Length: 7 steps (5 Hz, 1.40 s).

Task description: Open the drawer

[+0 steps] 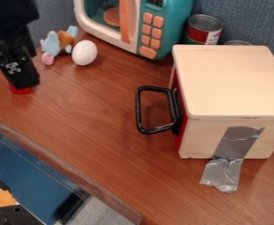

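The black gripper (23, 81) hangs at the upper left of the camera view, well to the left of the drawer box; a red object shows directly beneath its tip, and I cannot tell whether they touch. A pale wooden box (233, 81) stands on the right side of the table, with its red drawer front (180, 103) facing left. From that front a black loop handle (140, 107) sticks out to the left. The drawer front looks flush with the box. Grey tape (233, 149) runs from the box's near side down onto the table.
A teal and white toy microwave (168, 33) stands at the back. Left of it are a white egg (84, 52) and a small plush toy (52, 45). A can (203, 30) stands behind the box. The wooden table (98, 132) ends in a front edge at lower left.
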### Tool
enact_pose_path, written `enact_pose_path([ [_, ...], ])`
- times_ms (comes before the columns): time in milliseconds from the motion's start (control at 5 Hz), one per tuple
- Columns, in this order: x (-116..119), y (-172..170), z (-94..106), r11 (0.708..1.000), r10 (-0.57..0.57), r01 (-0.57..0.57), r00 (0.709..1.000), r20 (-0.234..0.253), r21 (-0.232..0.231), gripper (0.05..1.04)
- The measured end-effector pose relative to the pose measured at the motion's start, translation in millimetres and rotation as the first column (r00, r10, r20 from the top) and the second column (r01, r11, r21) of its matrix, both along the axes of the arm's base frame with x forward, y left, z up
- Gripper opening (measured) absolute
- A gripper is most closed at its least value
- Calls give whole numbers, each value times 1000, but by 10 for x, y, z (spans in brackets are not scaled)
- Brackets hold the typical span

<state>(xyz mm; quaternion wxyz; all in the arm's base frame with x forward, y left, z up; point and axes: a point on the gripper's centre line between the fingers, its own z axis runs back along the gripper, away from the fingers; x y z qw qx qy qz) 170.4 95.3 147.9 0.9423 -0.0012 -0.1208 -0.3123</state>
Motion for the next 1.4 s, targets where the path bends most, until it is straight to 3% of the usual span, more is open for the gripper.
enact_pose_path([
  [200,0,-21,-37,1000,17,-18,1000,-7,-17,1000],
  [400,213,-221,-136,967,225,-222,974,5,-121,1000],
  [600,354,-353,-212,891,424,-414,906,13,-187,1000],
  [800,530,-483,-396,772,592,-574,806,-23,-273,1000],
  [1200,824,-599,-813,547,802,-757,596,-35,-357,1000],
  [1400,949,-643,-858,502,838,-776,546,-7,-382,1000],
])
